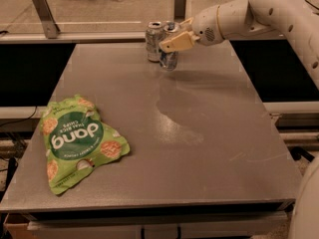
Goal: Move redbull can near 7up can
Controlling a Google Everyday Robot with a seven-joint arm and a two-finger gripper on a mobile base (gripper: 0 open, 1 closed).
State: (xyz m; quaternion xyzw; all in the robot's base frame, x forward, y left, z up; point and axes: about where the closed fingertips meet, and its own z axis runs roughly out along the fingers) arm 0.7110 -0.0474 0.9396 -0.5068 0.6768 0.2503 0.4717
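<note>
The redbull can (168, 61) is a slim silver can with blue patches, upright at the far middle of the grey table (209, 148). My gripper (171, 36) comes in from the right and is shut on its upper part. The 7up can (153, 42), a wider silver can with faint green marks, stands just left of the redbull can, almost touching it. I cannot tell whether the redbull can's base rests on the table or hangs just above it.
A green chip bag (75, 141) lies flat at the front left of the table. A metal rail with posts (42, 11) runs behind the table's far edge. My white arm (279, 9) reaches in from the upper right.
</note>
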